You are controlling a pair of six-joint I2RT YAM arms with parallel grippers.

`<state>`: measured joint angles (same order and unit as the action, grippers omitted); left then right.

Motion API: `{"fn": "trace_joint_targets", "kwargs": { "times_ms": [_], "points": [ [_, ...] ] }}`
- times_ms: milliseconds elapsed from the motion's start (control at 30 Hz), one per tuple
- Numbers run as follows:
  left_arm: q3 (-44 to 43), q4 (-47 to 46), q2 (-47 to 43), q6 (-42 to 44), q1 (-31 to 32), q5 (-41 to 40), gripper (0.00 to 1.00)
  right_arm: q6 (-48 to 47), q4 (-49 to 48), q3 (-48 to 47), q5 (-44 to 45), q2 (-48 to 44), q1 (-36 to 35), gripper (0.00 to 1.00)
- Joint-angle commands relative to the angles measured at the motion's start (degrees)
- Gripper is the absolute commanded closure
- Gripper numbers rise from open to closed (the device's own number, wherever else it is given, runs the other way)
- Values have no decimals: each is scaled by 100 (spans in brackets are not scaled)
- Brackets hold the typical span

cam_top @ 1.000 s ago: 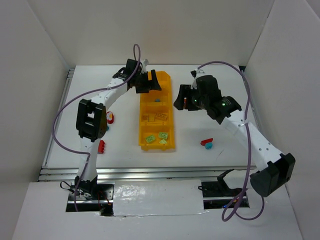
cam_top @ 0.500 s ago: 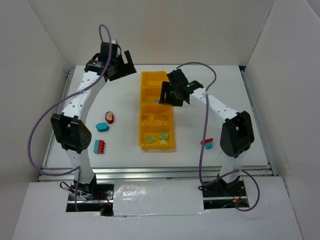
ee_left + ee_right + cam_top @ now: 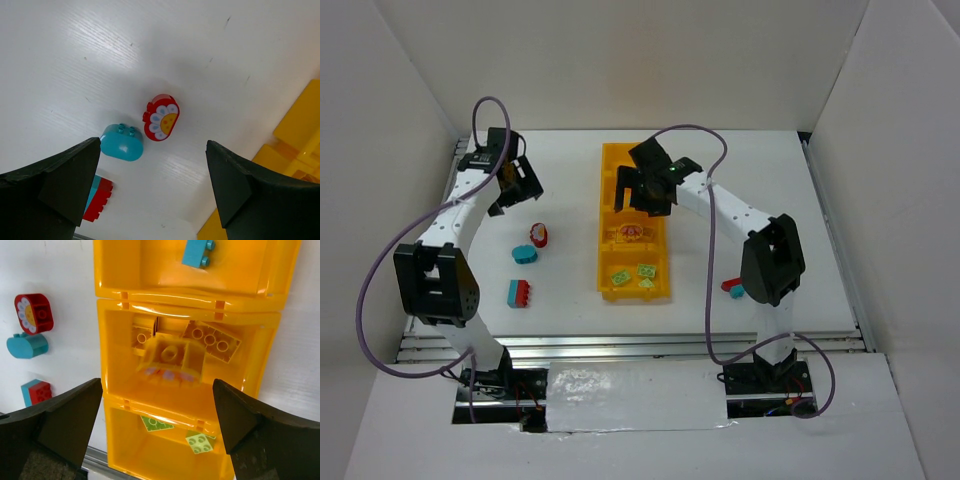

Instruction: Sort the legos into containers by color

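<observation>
- The left tool (image 3: 518,182) hangs over the bare tabletop (image 3: 570,200) on the left of the bin (image 3: 605,215). Its fingers are spread wide and hold nothing.
- In the left wrist view, a red flower brick (image 3: 161,117) lies between the open fingers. A rounded teal brick (image 3: 121,142) lies just beside it, and a red-and-teal brick (image 3: 97,197) lies a little further on. All three rest on the tabletop, outside the bin.
- The right tool (image 3: 642,192) is above the middle of the bin. Its fingers (image 3: 55,420) stand far apart and grip nothing.
- Under the right tool, in the third compartment from the far end, is a blurred yellow brick (image 3: 170,357) with pale and reddish marks on one edge. It is not clear whether it has come to rest.
- Two more yellow bricks (image 3: 212,340) lie against the far wall of that same compartment.
- A small teal brick (image 3: 197,252) lies alone in the next compartment toward the far end.
- Several green bricks (image 3: 646,271) sit in the nearest compartment.
- A small red and teal pair (image 3: 733,287) lies on the tabletop to the right of the bin, beside the right arm.
</observation>
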<state>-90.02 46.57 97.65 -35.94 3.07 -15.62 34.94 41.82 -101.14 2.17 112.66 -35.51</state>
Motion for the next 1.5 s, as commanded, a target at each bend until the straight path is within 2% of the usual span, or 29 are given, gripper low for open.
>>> {"fn": "trace_joint_targets", "kwargs": {
  "times_ms": [0,233,533,867,1133,1467],
  "points": [
    [229,-200,-255,210,1,-46,1,-154,-68,-143,-42,-315,-35,0],
    [748,-51,-316,35,-8,-407,0,-198,98,-239,-94,-341,-35,0],
    [1487,-271,-369,334,-8,23,0,-338,160,191,-190,-895,-9,0],
    [2277,-886,-106,439,-8,419,1,-418,212,226,-402,-974,0,0],
    [2287,-1044,131,483,-17,112,0,-444,203,262,-472,-948,0,0],
    [2023,-1079,562,553,-228,226,0,-479,282,112,-516,-825,0,0]
  ]
}}
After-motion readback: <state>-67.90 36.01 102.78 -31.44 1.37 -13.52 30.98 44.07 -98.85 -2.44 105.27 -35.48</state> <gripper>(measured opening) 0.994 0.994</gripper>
